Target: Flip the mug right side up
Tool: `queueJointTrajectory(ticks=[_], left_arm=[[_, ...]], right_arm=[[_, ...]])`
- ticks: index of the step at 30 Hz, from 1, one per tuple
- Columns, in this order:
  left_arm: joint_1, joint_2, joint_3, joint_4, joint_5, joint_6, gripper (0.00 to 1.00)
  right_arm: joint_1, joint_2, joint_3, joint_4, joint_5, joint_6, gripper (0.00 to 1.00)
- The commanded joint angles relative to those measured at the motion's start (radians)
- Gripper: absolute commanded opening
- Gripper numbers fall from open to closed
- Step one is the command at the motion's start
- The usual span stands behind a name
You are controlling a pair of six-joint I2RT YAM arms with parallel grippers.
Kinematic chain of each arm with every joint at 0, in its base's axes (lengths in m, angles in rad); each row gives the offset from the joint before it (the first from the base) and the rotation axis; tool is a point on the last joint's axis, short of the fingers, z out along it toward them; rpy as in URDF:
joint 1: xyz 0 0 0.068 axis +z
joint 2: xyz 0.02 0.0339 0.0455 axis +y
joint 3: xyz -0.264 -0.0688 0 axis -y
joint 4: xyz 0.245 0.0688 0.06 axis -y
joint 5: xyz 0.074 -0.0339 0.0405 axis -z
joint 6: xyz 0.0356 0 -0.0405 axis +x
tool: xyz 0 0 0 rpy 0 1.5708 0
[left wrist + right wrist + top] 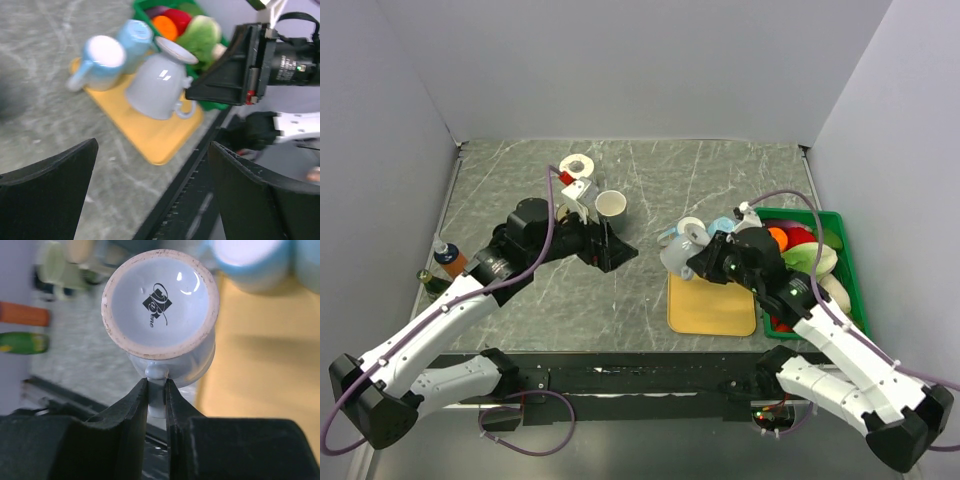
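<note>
Currently the grey mug is clamped by its handle between the closed fingers of the right gripper. It is held tilted, base uppermost, at the far left part of the yellow board. The left gripper is spread wide, holding nothing, well left of the board.

glossy glazed ceramic mug with rough bare foot ring; matt black, perhaps rubbery, fingers; smooth marbled table.
</note>
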Motion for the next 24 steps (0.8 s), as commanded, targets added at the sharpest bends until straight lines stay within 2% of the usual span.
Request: queueJointTrajectory(ticks=[1,7,12,18,24], left_arm=[[-0.004,-0.008,-0.031,0.153,0.179,-0.138,0.96],[-0.009,-0.033,-0.085,0.264,0.241,-0.248,0.96],[-0.02,-0.048,-0.091,0.259,0.2,-0.34,0.96],[-0.034,-0.067,-0.105,0.259,0.161,-0.491,0.96],[-0.038,-0.065,-0.114,0.217,0.115,-0.508,0.96]], right_arm=[[0.007,-0.065,0.041,0.208,-0.115,0.044,0.0],[0.007,-0.13,-0.069,0.485,-0.206,0.17,0.0],[0.012,-0.13,-0.137,0.698,-0.227,0.278,0.0],[0.013,-0.104,-0.154,0.779,-0.213,0.371,0.0],[0.013,-0.061,-0.147,0.792,-0.207,0.437,0.0]])
